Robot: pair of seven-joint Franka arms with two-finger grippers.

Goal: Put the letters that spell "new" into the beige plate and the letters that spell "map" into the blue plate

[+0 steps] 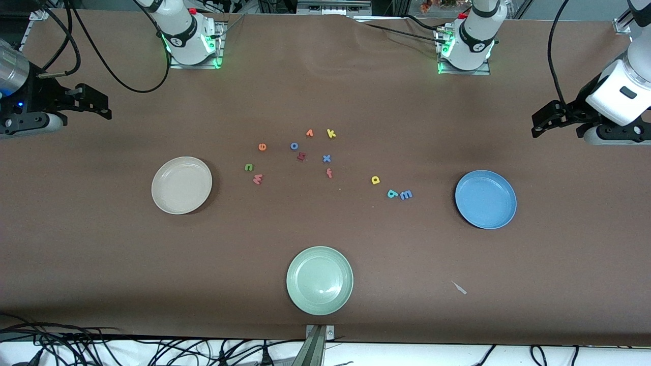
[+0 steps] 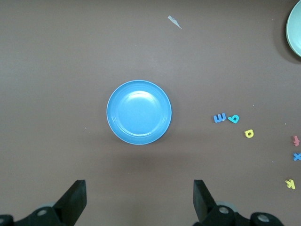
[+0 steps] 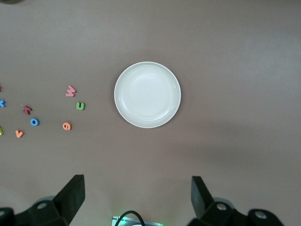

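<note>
The beige plate [image 1: 181,185] [image 3: 147,94] lies empty toward the right arm's end. Beside it, toward the middle, are the green n [image 1: 248,166] [image 3: 80,106], orange e [image 1: 262,147] [image 3: 67,125] and pink w [image 1: 258,179] [image 3: 70,91]. The blue plate [image 1: 485,199] [image 2: 138,112] lies empty toward the left arm's end, with the blue m [image 1: 406,194] [image 2: 219,117], teal a [image 1: 392,193] [image 2: 233,118] and yellow p [image 1: 375,179] [image 2: 249,133] beside it. My right gripper [image 1: 101,104] [image 3: 138,195] hangs open high over the beige plate's end. My left gripper [image 1: 540,122] [image 2: 139,197] hangs open high over the blue plate's end.
A pale green plate [image 1: 319,280] sits near the front edge at the middle. Other letters lie mid-table: blue o [image 1: 294,146], orange v [image 1: 309,133], yellow k [image 1: 331,133], blue x [image 1: 326,158], red f [image 1: 329,173]. A small pale scrap [image 1: 459,287] lies nearer the camera than the blue plate.
</note>
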